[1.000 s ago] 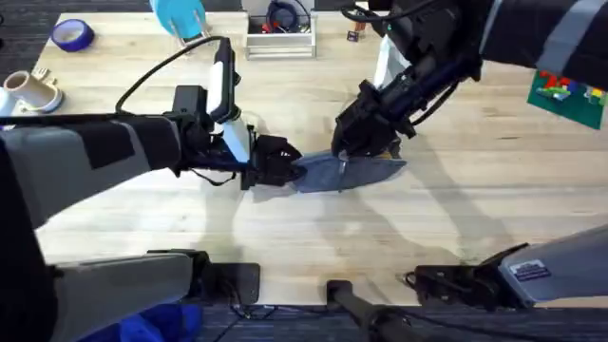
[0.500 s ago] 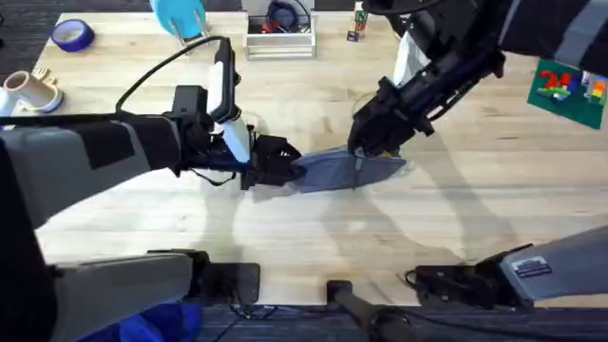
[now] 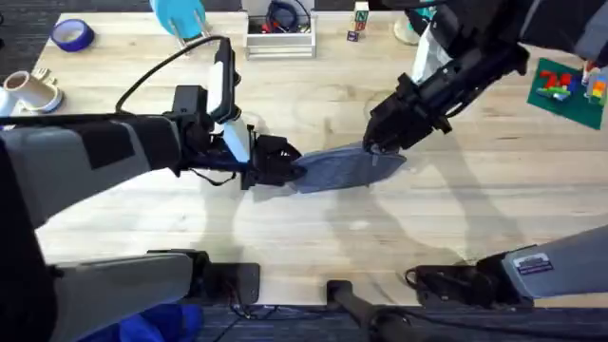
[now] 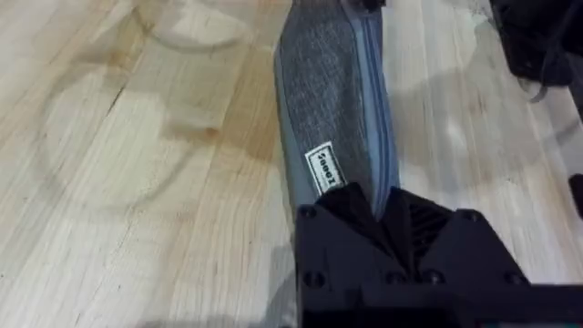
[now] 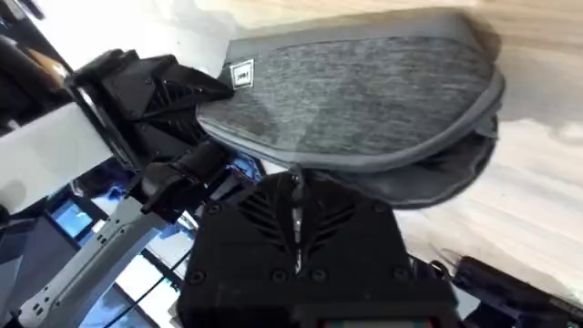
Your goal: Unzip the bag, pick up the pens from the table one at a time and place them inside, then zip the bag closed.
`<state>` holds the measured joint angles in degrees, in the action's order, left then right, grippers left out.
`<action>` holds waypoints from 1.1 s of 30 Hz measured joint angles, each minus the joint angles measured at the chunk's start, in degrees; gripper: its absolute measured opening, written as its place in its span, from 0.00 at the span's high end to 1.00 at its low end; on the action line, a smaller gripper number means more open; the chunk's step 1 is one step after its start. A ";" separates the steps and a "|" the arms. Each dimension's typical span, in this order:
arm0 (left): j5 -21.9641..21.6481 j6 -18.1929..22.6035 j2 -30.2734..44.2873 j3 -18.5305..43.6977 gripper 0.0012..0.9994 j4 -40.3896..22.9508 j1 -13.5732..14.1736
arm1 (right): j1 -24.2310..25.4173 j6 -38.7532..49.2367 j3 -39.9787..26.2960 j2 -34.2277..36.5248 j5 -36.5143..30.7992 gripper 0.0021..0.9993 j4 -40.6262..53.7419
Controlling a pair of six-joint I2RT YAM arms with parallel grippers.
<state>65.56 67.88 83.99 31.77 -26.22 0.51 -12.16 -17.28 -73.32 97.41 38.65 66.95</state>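
In the middle of the table (image 3: 456, 218) lay the bag (image 3: 342, 169), soft grey cloth, likely light and floppy. The left gripper (image 3: 285, 169) pinched its end shut; the right gripper (image 3: 377, 150) had closed on the zipper pull, the sensible handle.

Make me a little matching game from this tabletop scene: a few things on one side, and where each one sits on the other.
Things:
1. pencil pouch
2. roll of blue tape
3. left hand
4. right hand

Places:
A. far left corner of the table
B. pinching the pouch's left end
C. lying mid-table between both hands
D. at the pouch's right end, on the zipper

Pairs: 1-C, 2-A, 3-B, 4-D
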 joint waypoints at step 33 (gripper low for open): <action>-0.20 0.00 0.00 0.00 0.96 -0.13 0.00 | 10.46 6.93 0.00 0.00 -4.98 0.97 3.59</action>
<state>65.36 67.88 83.99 31.77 -26.35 0.51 -1.70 -10.35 -73.32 97.41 33.67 70.54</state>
